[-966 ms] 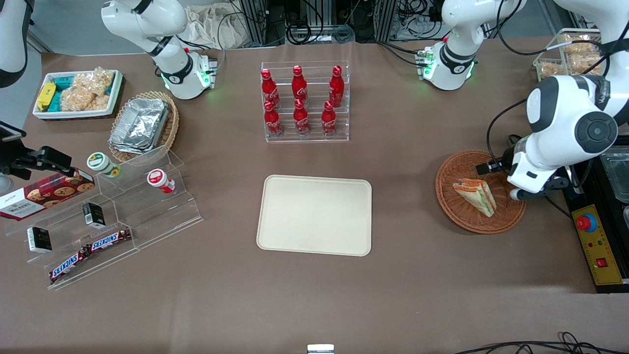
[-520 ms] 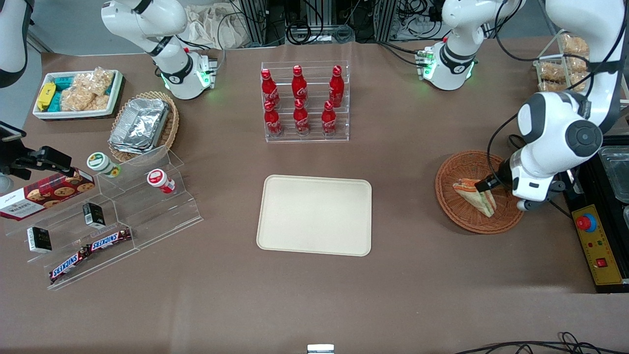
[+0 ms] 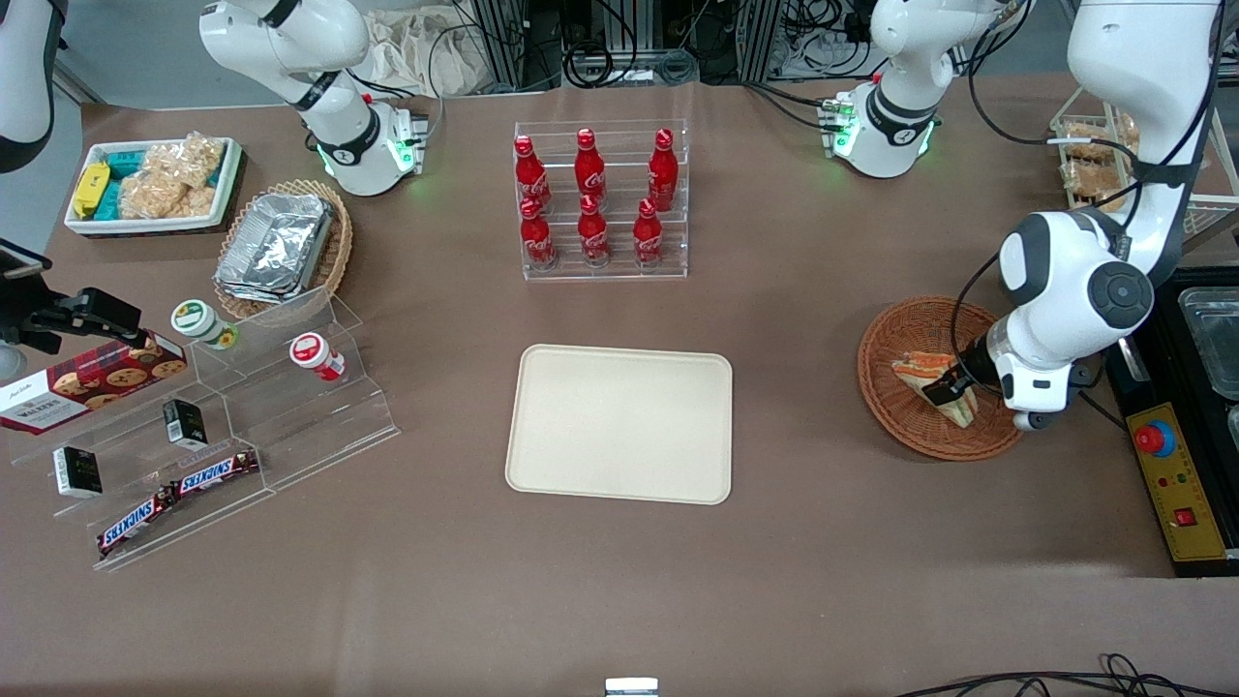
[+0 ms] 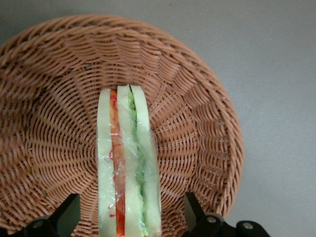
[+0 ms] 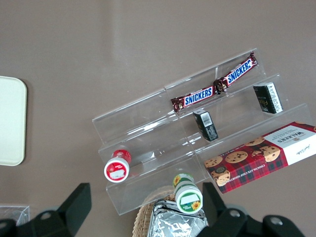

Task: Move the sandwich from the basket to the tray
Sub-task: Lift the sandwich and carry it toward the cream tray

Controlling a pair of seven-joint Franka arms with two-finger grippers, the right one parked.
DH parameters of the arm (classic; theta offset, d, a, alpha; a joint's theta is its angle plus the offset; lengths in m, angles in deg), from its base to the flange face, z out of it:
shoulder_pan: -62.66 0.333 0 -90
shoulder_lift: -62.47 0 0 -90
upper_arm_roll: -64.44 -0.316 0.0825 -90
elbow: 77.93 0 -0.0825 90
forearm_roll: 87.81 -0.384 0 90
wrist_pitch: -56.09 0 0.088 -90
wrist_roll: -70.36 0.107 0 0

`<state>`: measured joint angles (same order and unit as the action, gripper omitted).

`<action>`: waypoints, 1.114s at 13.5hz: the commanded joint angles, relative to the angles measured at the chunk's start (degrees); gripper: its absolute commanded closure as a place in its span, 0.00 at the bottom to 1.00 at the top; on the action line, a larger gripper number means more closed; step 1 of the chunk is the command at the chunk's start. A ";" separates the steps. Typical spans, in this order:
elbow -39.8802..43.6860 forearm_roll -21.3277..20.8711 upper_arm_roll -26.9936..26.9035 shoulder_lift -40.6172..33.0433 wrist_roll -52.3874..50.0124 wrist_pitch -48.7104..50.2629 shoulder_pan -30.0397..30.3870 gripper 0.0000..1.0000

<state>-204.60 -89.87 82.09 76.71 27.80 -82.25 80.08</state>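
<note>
The sandwich (image 4: pixel 127 163) is lying on its long edge in the bowl of the basket (image 4: pixel 207 113), layers facing up: bread, an orange-red stripe, bread, green filling, bread, all under clear wrap; judging by look, it is light and soft, likely to squash or splay if pinched hard, and the film may be a little slippery; the sensible hold is across the two outer bread faces at the thick middle of the wedge, squeezing the layers together rather than prying them apart, with gentle force. The gripper (image 4: pixel 127 219) is hovering directly over the sandwich, fingers spread wide, one on each side of the wedge and neither touching it; the opening is lining up across the layers, which suits that hold. In the front view the left arm is bending down over the basket from the working arm's end of the table, wrist pointing roughly straight down; the gripper (image 3: pixel 953 395) is sitting low at the sandwich (image 3: pixel 921 370); the tray (image 3: pixel 619 424) is lying well apart, toward the table's middle.
</note>
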 commanded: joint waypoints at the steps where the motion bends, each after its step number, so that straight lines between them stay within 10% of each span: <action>1: -2.44 0.21 0.54 -0.79 -2.25 -3.06 0.68 0.18; 4: -2.54 -0.49 0.54 -1.49 -5.94 -2.37 0.51 1.00; 15: 18.26 2.58 3.79 -13.63 -5.16 28.73 -4.84 1.00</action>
<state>-192.10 -88.32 85.87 62.37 22.89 -57.79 77.36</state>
